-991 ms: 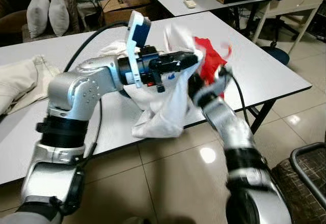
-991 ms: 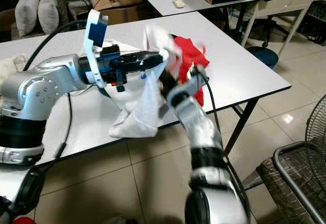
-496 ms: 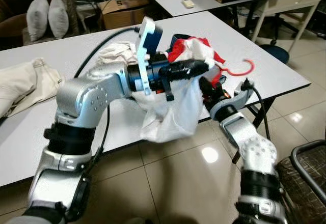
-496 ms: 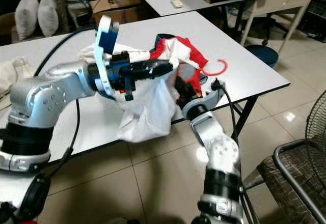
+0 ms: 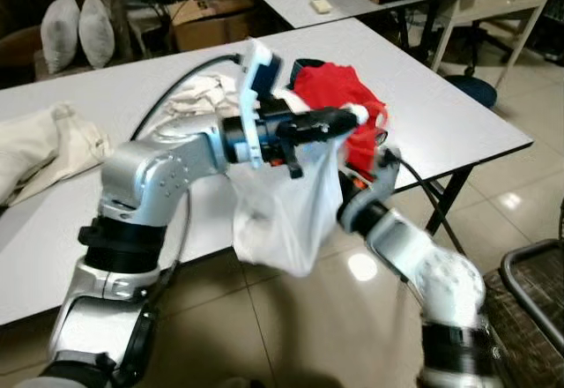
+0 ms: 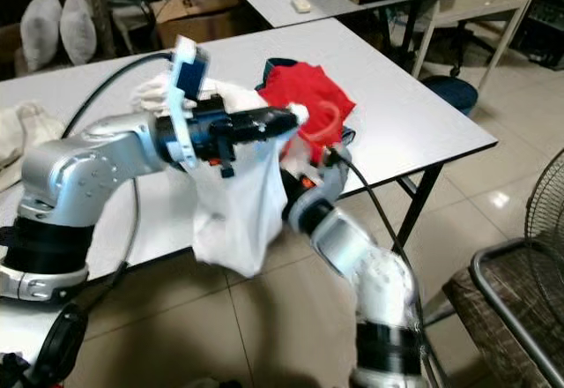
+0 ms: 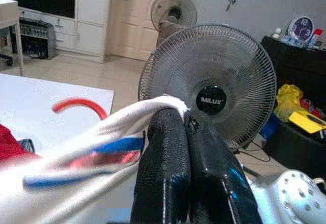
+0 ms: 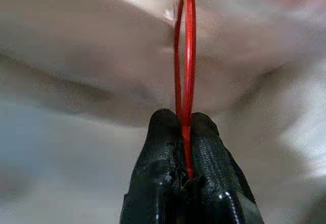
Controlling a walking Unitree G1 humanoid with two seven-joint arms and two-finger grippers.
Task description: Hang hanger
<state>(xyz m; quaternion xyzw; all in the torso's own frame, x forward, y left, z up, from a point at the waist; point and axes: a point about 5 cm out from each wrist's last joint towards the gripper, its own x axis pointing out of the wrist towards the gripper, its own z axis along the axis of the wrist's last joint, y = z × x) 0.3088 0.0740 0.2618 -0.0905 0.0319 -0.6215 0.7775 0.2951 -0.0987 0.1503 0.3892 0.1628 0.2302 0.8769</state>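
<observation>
Left end effector [image 5: 339, 122], near the frame's centre, was pressed together on the collar of a white garment [image 5: 291, 220] that hung down past the worktop [image 5: 458, 115] edge. Just right of centre, the right end effector [image 8: 184, 132] pinched the thin red hanger [image 8: 187, 56] under that cloth, its hook [image 6: 322, 116] showing against a red garment [image 5: 339, 84] lying on the worktop.
</observation>
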